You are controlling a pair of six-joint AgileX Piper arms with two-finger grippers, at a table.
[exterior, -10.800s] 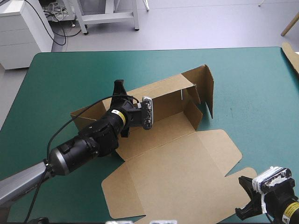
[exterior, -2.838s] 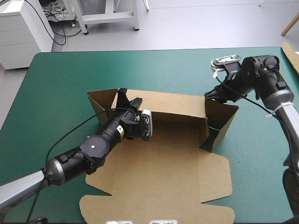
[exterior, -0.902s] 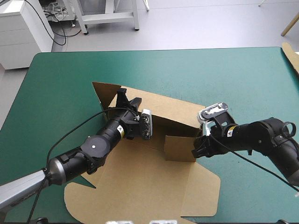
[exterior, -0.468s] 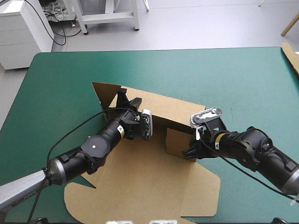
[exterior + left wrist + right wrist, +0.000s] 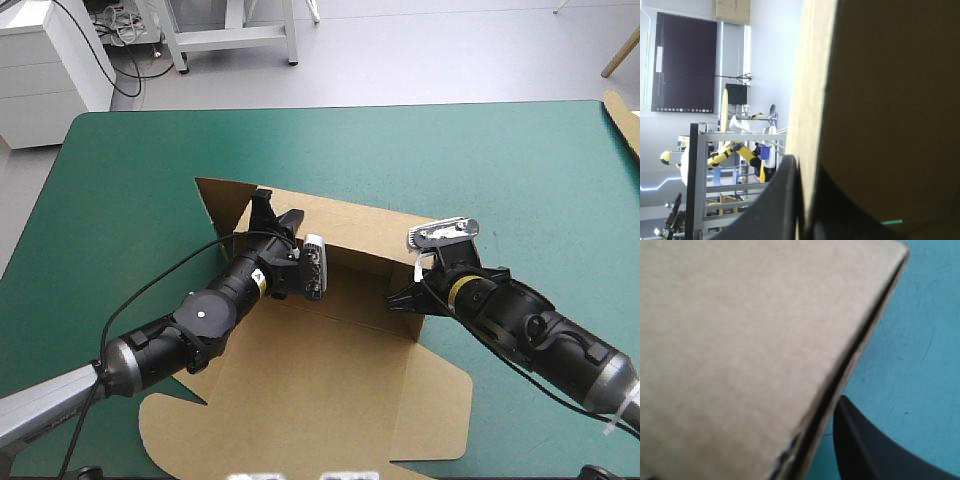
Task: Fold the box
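box (image 5: 330, 390) walls half up
light, stiff board, best held at wall edges; left gripper (image 5: 274, 210) clamps the back wall, right gripper (image 5: 400, 300) grip unclear.

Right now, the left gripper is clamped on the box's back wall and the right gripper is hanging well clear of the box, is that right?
Not quite. The left gripper is shut on the back wall of the box, but the right gripper is not clear of it: it is at the box's right end, at the raised flap there. The high view shows this.
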